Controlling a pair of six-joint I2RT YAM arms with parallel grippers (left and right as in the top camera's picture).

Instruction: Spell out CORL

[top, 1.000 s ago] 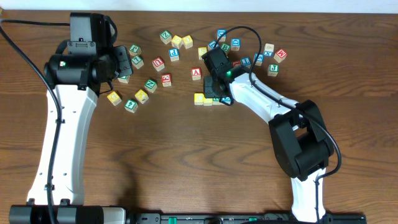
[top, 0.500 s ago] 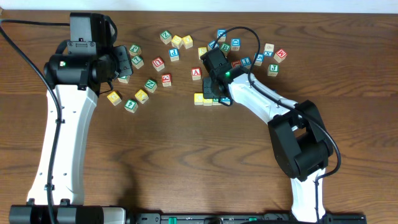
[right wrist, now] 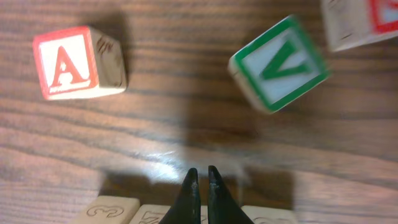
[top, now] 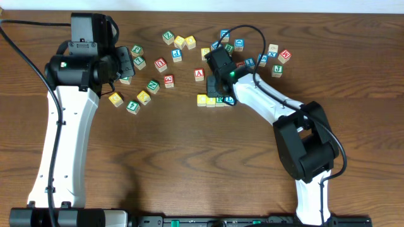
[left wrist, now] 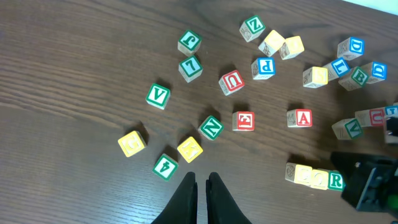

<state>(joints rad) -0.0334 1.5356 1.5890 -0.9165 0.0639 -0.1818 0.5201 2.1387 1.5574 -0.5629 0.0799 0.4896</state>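
A row of four letter cubes lies mid-table: two yellow-topped cubes [top: 202, 99] [top: 211, 101], the white cube with green R [top: 219, 99] and the white cube with blue L [top: 229, 99]. My right gripper [top: 219, 90] is shut and empty, just beyond the row. In the right wrist view its tips [right wrist: 203, 173] hover over bare wood, with the cubes' side faces [right wrist: 109, 210] at the bottom edge. The left wrist view shows the yellow cubes [left wrist: 303, 175] and the R [left wrist: 336, 181]; the L is hidden there. My left gripper [left wrist: 201, 179] is shut and empty, far left.
The red A cube [top: 199, 74] [right wrist: 78, 62] and a green V cube [right wrist: 280, 62] lie just beyond the row. Many loose letter cubes are scattered across the far half of the table [top: 189, 157], including a cluster near the left gripper [top: 144, 96].
My right gripper has drawn back a little from the row toward the far side, uncovering the R and L cubes. The left arm has not moved.
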